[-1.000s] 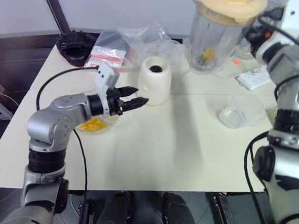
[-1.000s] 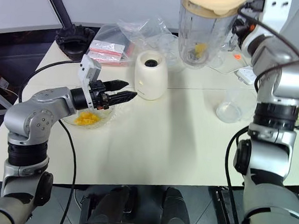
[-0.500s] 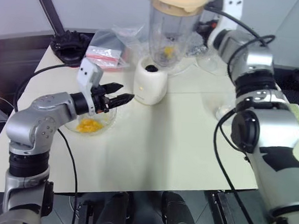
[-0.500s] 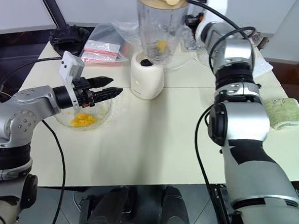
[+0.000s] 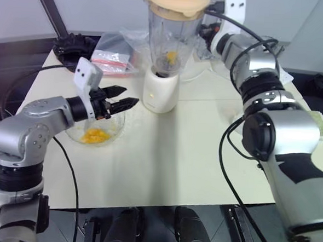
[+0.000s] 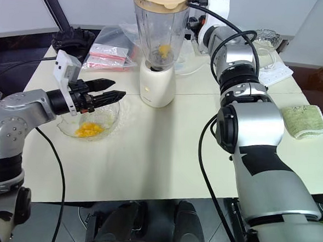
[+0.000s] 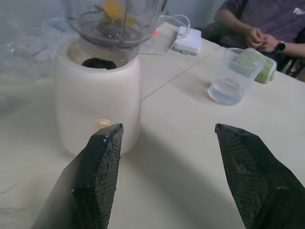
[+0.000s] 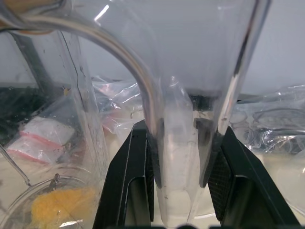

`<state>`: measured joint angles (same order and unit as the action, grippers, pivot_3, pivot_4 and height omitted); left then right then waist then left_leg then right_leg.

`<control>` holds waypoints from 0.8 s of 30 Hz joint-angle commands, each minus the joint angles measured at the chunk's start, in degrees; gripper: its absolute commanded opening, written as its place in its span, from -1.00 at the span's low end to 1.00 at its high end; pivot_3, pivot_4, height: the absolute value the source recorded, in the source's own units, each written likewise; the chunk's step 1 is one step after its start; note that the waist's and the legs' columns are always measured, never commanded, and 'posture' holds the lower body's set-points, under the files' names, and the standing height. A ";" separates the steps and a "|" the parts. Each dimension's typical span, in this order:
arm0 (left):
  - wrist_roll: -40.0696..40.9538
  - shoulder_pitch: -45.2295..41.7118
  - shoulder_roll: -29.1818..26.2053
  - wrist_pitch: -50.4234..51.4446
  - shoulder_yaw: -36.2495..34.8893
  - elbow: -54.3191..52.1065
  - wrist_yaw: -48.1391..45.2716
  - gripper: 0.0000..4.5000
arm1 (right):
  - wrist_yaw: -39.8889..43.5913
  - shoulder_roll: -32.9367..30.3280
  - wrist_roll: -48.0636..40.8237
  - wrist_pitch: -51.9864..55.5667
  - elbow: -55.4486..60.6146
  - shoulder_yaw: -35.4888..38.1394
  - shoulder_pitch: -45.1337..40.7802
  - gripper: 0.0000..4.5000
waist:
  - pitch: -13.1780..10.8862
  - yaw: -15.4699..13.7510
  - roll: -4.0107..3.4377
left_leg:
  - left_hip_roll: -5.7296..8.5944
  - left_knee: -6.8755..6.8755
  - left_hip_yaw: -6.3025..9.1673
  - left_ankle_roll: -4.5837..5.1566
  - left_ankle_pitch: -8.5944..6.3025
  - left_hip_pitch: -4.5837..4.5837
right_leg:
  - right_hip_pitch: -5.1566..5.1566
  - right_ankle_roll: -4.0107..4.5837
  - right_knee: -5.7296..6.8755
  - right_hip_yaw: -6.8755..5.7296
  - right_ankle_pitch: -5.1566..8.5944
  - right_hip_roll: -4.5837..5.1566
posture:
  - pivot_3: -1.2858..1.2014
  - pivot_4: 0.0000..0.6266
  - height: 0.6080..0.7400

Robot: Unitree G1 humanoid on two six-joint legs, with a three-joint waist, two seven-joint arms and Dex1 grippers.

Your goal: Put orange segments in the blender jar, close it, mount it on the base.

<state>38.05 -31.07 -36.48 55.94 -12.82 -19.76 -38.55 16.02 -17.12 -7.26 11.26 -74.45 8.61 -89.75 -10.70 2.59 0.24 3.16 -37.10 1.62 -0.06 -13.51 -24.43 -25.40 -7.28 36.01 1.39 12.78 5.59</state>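
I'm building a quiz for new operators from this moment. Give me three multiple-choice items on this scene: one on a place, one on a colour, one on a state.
1. Where is the blender jar?
A. Directly over the base
B. Lying on the table
C. Inside the glass bowl

2. What colour is the jar's lid?
A. Black
B. Pale orange
C. Green

3. How does the left gripper stand?
A. Shut on a bag
B. Shut on the bowl
C. Open, holding nothing

Answers:
1 A: the jar's bottom stands at the top of the cream-white base, held at its handle by the right gripper.
2 B: the lid is pale orange.
3 C: its fingers stand apart over the glass bowl of orange segments.
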 commanded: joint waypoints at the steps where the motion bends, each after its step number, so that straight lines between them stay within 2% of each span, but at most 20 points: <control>1: -0.83 -0.48 -1.91 -3.50 -1.62 0.14 -0.10 0.44 | -0.80 0.70 -0.24 -2.78 1.10 1.70 -1.50 -0.60 | 0.00 0.05 0.00 | 0.00 0.00 0.00 0.00 0.00 0.00 | 0.00 0.00 0.00 0.00 0.00 0.00 | 0.03 -0.52 1.00; 12: -0.29 0.21 -2.30 -5.08 -2.53 -0.17 2.39 0.44 | -0.94 4.06 1.48 -3.95 -0.60 1.63 -0.48 -0.60 | 0.00 0.02 0.00 | -0.01 -0.02 0.02 -0.01 0.01 0.02 | 0.00 0.00 0.06 0.00 0.00 -0.01 | 0.03 -0.52 1.00; 24: 1.09 1.35 -2.19 -5.06 -3.62 -1.54 4.81 0.44 | -2.03 2.26 4.00 -9.07 -1.23 1.44 0.52 -0.60 | 0.01 -0.02 0.01 | 0.00 -0.05 0.06 0.02 -0.01 0.06 | 0.05 0.07 0.08 -0.02 -0.04 -0.01 | 0.03 -0.52 1.00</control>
<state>38.27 -29.47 -38.04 51.99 -14.74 -19.44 -34.02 14.71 -13.94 -4.12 4.11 -75.89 9.76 -88.46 -10.69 2.57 0.25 3.16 -37.15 1.69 -0.04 -13.52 -24.36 -25.35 -7.21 36.10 1.37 12.73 5.57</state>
